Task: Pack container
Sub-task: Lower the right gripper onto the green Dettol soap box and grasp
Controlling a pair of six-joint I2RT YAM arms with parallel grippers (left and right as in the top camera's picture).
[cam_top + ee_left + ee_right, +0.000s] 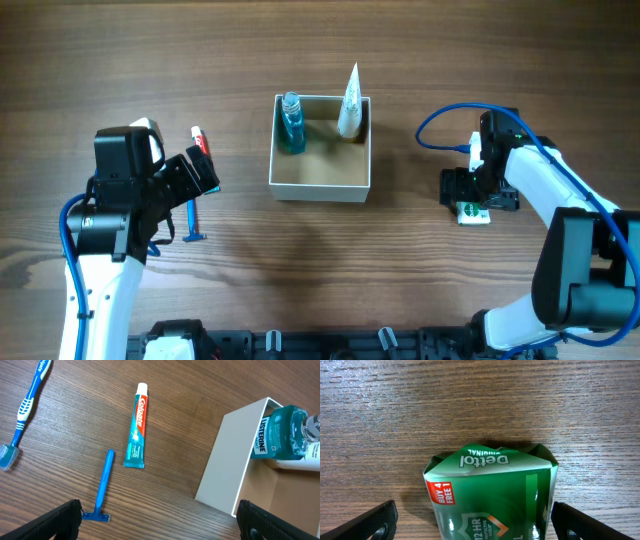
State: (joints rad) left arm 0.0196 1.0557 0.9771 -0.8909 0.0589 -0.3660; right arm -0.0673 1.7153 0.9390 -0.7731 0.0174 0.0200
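Observation:
The container is a white-walled box with a tan inside at the table's middle; a blue Listerine bottle and a white tube stand in it. It also shows in the left wrist view with the bottle. My left gripper is open above bare wood, beside a blue razor, a Colgate tube and a blue toothbrush. My right gripper is open with its fingers either side of a green Dettol pack, apart from it.
The razor and the Colgate tube lie left of the container, partly under my left arm. The Dettol pack lies at the right under my right wrist. A blue cable loops above the right arm.

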